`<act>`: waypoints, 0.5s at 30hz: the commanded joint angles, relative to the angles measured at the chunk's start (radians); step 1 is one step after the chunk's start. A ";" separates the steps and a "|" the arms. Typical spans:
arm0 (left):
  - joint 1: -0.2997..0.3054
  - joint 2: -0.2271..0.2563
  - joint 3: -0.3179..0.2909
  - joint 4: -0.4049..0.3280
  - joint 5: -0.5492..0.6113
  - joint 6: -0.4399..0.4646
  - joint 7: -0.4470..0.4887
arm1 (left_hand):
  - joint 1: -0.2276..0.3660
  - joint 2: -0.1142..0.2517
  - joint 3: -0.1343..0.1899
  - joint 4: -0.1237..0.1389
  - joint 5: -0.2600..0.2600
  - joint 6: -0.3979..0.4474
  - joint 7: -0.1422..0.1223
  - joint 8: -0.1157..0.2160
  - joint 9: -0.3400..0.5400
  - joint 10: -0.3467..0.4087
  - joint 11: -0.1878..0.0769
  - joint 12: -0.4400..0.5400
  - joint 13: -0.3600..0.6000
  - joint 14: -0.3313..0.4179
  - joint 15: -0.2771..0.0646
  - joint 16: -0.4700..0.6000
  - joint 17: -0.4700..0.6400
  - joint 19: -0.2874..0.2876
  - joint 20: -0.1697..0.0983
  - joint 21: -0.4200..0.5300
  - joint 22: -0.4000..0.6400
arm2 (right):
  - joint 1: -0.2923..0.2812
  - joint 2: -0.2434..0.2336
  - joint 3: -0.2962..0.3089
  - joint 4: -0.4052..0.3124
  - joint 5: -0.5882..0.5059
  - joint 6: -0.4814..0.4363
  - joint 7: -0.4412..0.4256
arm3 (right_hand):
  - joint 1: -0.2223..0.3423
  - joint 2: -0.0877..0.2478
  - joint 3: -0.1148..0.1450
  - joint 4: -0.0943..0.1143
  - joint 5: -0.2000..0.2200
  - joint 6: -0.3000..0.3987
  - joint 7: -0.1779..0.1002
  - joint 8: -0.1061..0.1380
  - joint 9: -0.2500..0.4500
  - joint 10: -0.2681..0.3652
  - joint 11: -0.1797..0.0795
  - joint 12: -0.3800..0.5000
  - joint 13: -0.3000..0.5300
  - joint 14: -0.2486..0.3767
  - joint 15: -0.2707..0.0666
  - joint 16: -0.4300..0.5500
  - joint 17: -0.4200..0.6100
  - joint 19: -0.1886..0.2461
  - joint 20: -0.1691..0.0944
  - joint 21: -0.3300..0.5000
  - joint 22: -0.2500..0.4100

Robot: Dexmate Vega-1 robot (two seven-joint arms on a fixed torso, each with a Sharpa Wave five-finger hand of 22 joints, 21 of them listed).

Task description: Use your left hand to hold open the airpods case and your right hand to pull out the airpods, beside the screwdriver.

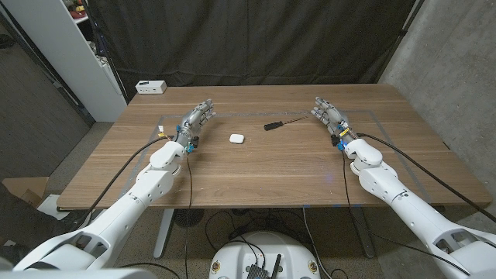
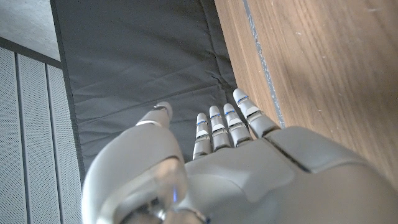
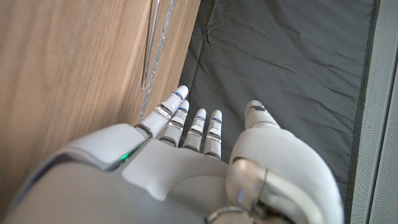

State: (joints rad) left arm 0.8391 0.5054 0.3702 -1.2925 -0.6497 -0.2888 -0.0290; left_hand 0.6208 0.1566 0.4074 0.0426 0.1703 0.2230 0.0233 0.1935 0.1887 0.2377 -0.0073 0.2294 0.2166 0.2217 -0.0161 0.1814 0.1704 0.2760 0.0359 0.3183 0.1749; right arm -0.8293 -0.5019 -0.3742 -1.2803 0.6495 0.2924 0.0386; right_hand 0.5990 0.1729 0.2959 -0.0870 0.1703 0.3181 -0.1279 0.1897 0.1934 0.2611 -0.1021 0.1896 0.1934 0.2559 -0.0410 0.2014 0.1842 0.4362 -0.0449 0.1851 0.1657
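Observation:
A small white airpods case (image 1: 236, 139) sits closed near the middle of the wooden table (image 1: 263, 170). A black-handled screwdriver (image 1: 284, 122) lies just beyond it, to its right. My left hand (image 1: 197, 118) stands well to the left of the case, fingers stretched out and holding nothing. My right hand (image 1: 329, 114) stands to the right of the screwdriver's tip, also stretched out and holding nothing. In the left wrist view the left hand (image 2: 236, 168) shows straight fingers beside the table. In the right wrist view the right hand (image 3: 186, 162) looks the same.
A white box (image 1: 151, 87) sits at the table's far left corner. A black curtain (image 1: 248, 39) hangs behind the table. A white shelf (image 1: 93, 46) stands at the back left.

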 commanded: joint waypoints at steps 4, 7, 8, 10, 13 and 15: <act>-0.010 0.013 0.007 0.010 0.010 0.008 -0.010 | 0.015 -0.001 0.008 -0.004 0.006 0.011 -0.003 0.004 0.003 0.008 0.001 0.007 0.003 0.007 0.000 0.003 0.004 0.009 -0.001 0.003 0.003 | 0.018 0.010 -0.010 0.022 -0.008 0.000 0.002 | 0.009 0.001 0.008 -0.002 0.006 0.007 0.000 0.007 0.003 0.009 0.003 0.006 0.005 0.011 -0.104 0.003 0.002 0.006 -0.001 0.005 0.003; -0.009 0.049 0.007 -0.016 0.032 0.036 0.001 | 0.035 -0.023 0.011 -0.038 0.007 0.004 -0.018 0.001 0.002 -0.002 -0.004 0.002 0.004 -0.011 -0.003 -0.004 0.001 -0.002 0.003 -0.010 0.003 | 0.017 0.008 -0.011 0.013 -0.012 -0.002 -0.002 | 0.009 0.001 0.008 -0.003 0.006 0.008 -0.001 0.008 0.003 0.008 0.002 0.006 0.005 0.010 -0.104 0.003 0.002 0.006 0.003 0.004 0.003; -0.008 0.063 0.006 -0.027 0.041 0.047 0.008 | 0.042 -0.028 0.013 -0.049 0.007 0.003 -0.021 0.000 0.002 -0.012 -0.005 -0.002 0.004 -0.019 -0.002 -0.006 0.000 -0.008 0.005 -0.015 0.003 | 0.017 0.006 -0.012 0.011 -0.014 -0.002 -0.001 | 0.009 0.001 0.008 -0.002 0.006 0.009 -0.002 0.008 0.003 0.008 0.003 0.006 0.005 0.009 -0.104 0.003 0.002 0.005 0.005 0.004 0.003; -0.007 0.099 0.006 -0.057 0.064 0.078 0.022 | 0.056 -0.035 0.015 -0.069 0.007 0.008 -0.025 0.003 0.003 -0.023 -0.007 -0.006 0.005 -0.037 0.002 -0.009 -0.001 -0.018 0.006 -0.024 0.003 | 0.013 0.006 -0.010 0.000 -0.011 -0.009 -0.008 | 0.007 0.001 0.007 -0.001 0.006 0.009 -0.003 0.008 0.003 0.008 0.006 0.006 0.005 0.008 -0.103 0.003 0.003 0.004 0.007 0.004 0.003; -0.010 0.169 0.011 -0.116 0.106 0.152 0.039 | 0.082 -0.043 0.017 -0.105 0.006 0.028 -0.038 0.009 0.005 -0.050 -0.007 -0.014 0.007 -0.076 0.011 -0.012 -0.001 -0.046 0.008 -0.045 0.004 | 0.010 0.004 -0.011 -0.008 -0.011 -0.014 -0.011 | 0.005 0.001 0.007 -0.001 0.006 0.010 -0.003 0.008 0.003 0.007 0.015 0.005 0.005 0.005 -0.095 0.002 0.003 0.002 0.013 0.003 0.003; -0.019 0.221 0.021 -0.163 0.144 0.225 0.053 | 0.094 -0.048 0.014 -0.127 0.004 0.046 -0.045 0.014 0.008 -0.070 -0.013 -0.016 0.009 -0.114 0.014 -0.014 0.000 -0.072 0.006 -0.064 0.004 | 0.008 0.003 -0.013 -0.013 -0.012 -0.016 -0.011 | 0.003 0.001 0.006 0.000 0.006 0.011 -0.004 0.009 0.003 0.004 0.013 0.004 0.005 0.002 -0.093 0.001 0.004 0.001 0.015 0.003 0.003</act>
State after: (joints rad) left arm 0.8322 0.5666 0.3762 -1.3243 -0.6092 -0.2371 -0.0205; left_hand 0.6961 0.1109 0.4210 -0.0605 0.1703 0.2482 -0.0174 0.1990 0.1906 0.1851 -0.0162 0.2175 0.2212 0.1407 -0.0059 0.1690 0.1674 0.2256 0.0444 0.2706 0.1749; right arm -0.8148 -0.4934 -0.3832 -1.2691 0.6414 0.2919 0.0365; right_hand 0.6000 0.1740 0.2958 -0.0869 0.1703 0.3180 -0.1279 0.1897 0.1932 0.2664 -0.0968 0.1896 0.1933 0.2559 -0.0410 0.2014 0.1841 0.4342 -0.0357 0.1850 0.1656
